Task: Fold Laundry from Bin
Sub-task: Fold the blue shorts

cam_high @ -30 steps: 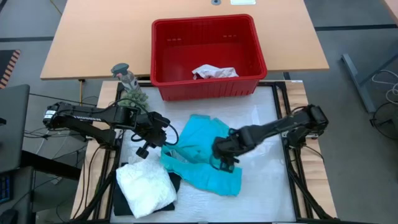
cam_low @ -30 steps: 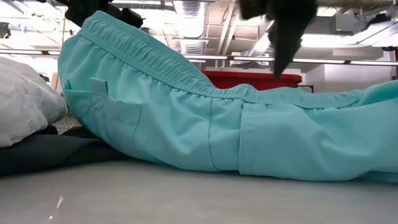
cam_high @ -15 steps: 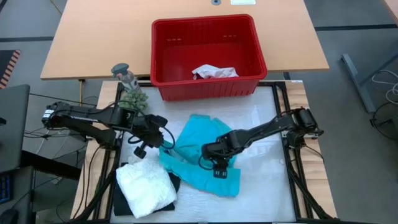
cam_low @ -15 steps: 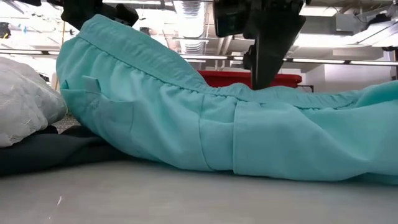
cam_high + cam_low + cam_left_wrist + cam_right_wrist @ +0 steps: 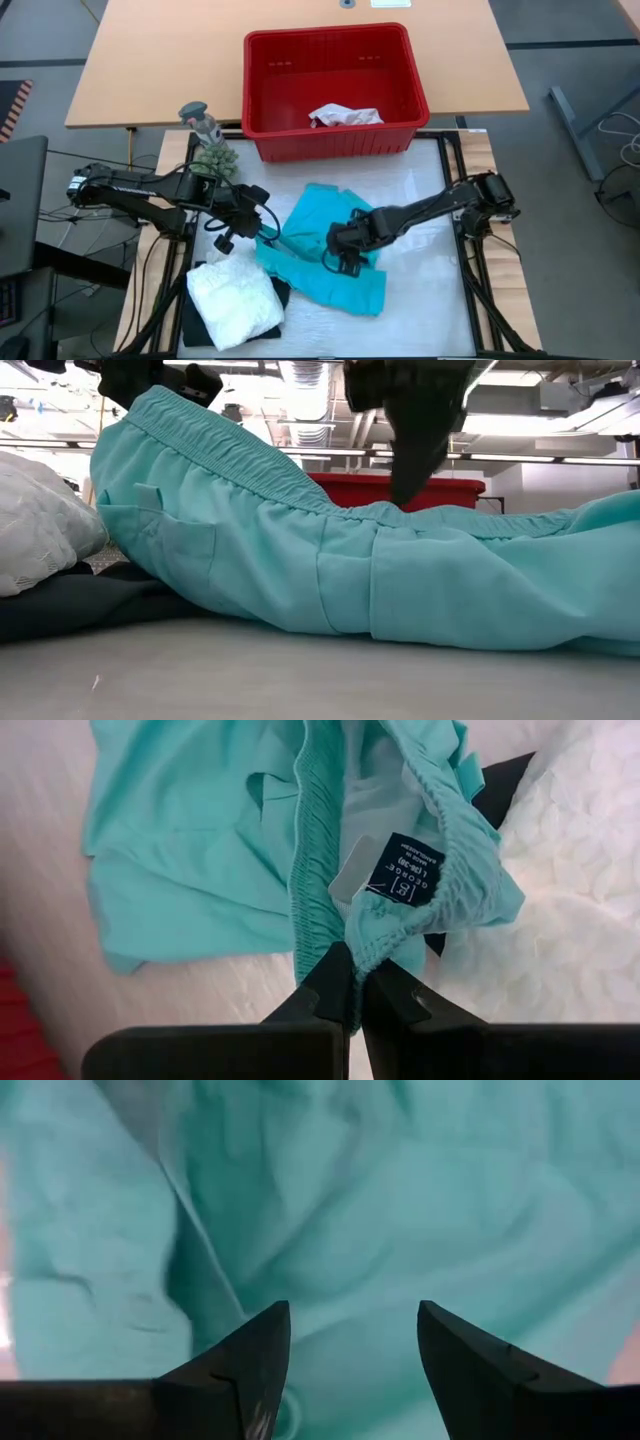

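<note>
The teal garment (image 5: 325, 250) has an elastic waistband and lies on the table's middle. Its left end is raised by my left gripper (image 5: 265, 232), which is shut on the waistband. My right gripper (image 5: 345, 260) stands open over the garment's middle, pointing down, with teal cloth (image 5: 350, 1200) filling its wrist view. A white lacy garment (image 5: 235, 305) lies on a black one (image 5: 90, 605) at the near left. The red bin (image 5: 330, 35) stands at the far side with a white garment (image 5: 345, 115) in it. My left gripper pinches the gathered elastic waistband (image 5: 372, 952) of the teal garment between its two fingers, slanting down from the table's left. That end is lifted clear, and the cloth slopes down to where the rest (image 5: 450, 590) lies on the table. My right gripper's open fingers (image 5: 408, 475) reach the waistband from above; I cannot tell whether they touch it.
A small green plant (image 5: 212, 155) stands at the far left of the white table top (image 5: 420, 190), close to my left arm. The bin's front wall (image 5: 335, 140) bounds the far side. Bare table top shows to the right of the teal garment.
My right gripper has sunk toward the teal garment and gone a little toward the table's left, staying open. The teal cloth under it has shifted slightly leftward, while its raised left end stays held up.
</note>
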